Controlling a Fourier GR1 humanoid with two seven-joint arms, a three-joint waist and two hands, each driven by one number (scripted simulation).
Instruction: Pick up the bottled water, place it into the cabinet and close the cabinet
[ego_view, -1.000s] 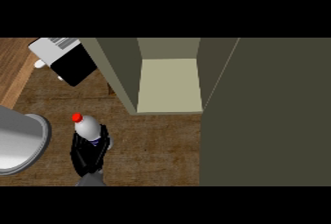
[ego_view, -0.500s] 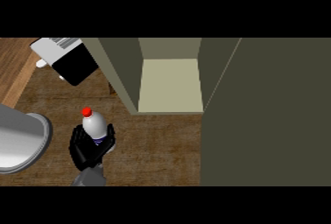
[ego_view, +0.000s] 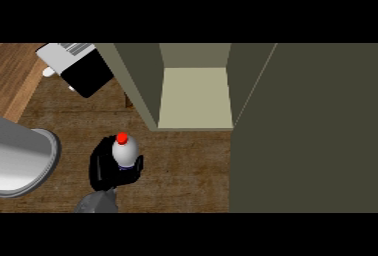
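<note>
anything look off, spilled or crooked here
Nothing stands out. The bottled water sits upright in one hand, red cap up, with nothing spilled on the counter. The cabinet is open, as the task needs, and its shelf looks bare.

The brown wooden worktop (ego_view: 184, 165) carries a grey metal basin (ego_view: 22, 162) left of the hand (ego_view: 103, 165), a black-and-white appliance (ego_view: 77, 67) beyond it, and an open cabinet (ego_view: 196, 95) beyond-right.
</note>
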